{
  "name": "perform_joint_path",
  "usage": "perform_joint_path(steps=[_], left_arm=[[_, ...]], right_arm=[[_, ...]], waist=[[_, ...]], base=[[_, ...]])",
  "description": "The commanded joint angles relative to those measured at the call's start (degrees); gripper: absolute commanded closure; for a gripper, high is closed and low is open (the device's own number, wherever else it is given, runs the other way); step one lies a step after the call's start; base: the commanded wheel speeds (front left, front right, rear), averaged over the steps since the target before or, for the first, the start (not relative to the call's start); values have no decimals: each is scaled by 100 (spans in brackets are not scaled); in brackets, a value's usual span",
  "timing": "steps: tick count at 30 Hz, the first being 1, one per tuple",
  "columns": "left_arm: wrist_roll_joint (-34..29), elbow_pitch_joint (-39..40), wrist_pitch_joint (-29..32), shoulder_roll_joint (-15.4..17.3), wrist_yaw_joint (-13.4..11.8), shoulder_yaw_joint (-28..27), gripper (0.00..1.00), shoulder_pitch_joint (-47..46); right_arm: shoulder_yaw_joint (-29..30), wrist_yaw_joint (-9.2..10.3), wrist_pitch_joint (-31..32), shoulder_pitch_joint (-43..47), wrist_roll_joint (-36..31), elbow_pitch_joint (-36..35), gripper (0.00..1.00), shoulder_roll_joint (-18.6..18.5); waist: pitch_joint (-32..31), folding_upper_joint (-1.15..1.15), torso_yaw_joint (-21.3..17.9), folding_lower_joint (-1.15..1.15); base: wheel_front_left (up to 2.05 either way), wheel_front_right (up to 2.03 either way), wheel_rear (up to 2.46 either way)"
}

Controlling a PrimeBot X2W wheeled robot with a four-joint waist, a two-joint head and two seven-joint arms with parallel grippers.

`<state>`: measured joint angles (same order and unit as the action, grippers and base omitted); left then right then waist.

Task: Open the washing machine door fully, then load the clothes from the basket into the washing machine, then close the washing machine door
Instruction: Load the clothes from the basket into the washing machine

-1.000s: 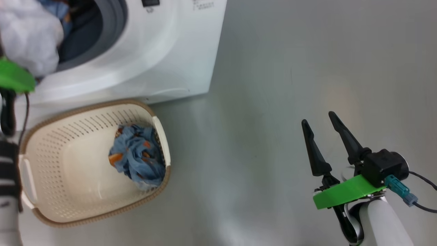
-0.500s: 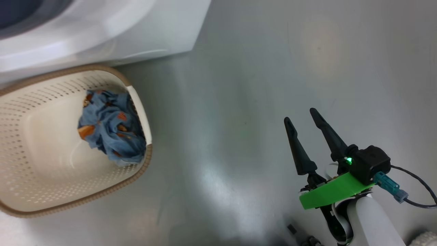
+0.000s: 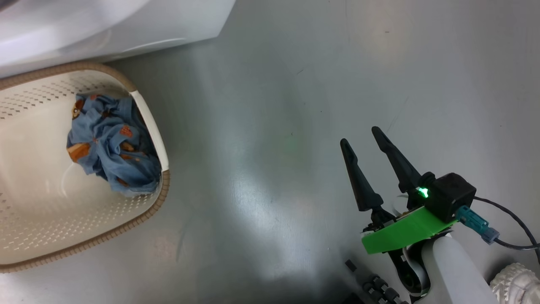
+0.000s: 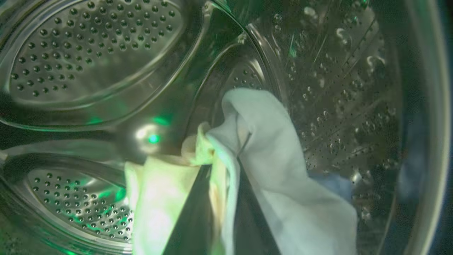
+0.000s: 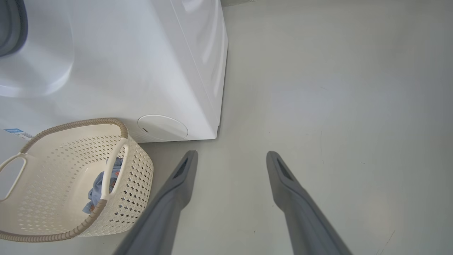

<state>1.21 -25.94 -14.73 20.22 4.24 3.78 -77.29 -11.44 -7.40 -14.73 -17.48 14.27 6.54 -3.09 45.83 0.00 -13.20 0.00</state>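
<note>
Cream and pale blue-white soft garments (image 4: 269, 148), at the opening a second ago, now sit inside the perforated steel drum (image 4: 92, 46), left tool (image 4: 224, 166) clamped on them and ready to drop. Blue orange-printed fabric (image 3: 112, 147) remains in the cream perforated basket (image 3: 162, 185); the right tool (image 3: 359, 135), spread wide, idles.

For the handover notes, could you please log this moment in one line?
left gripper: shut on pale clothes inside drum | right gripper: open above floor | basket: holds blue printed garment
</note>
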Motion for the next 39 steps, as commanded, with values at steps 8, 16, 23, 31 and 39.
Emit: perform_joint_path(steps=[8, 16, 23, 31, 39], left_arm=[[201, -284, -26, 297, -13, -259, 100, 516], [357, -1383, -27, 123, 38, -274, 100, 406], [429, -2230, -27, 72, 33, -246, 100, 104], [505, -2514, -25, 46, -14, -267, 0, -130], [556, -2066, -26, -60, -124, -351, 0, 87]], right_arm=[[-138, -9, -27, 64, 13, -34, 0, 21], [-126, -9, -27, 75, -29, 27, 0, 21], [-105, -9, -27, 91, -34, 48, 0, 21], [-102, -9, -27, 72, 10, 71, 0, 21], [-55, -9, -27, 31, 53, 148, 0, 21]], waist=[[-17, 0, 83, 0], [-158, 0, 166, 0], [-239, 0, 166, 0], [-264, 0, 154, 0], [-436, 0, 189, 0]], base=[[0, 0, 0], [0, 0, 0], [0, 0, 0], [0, 0, 0], [0, 0, 0]])
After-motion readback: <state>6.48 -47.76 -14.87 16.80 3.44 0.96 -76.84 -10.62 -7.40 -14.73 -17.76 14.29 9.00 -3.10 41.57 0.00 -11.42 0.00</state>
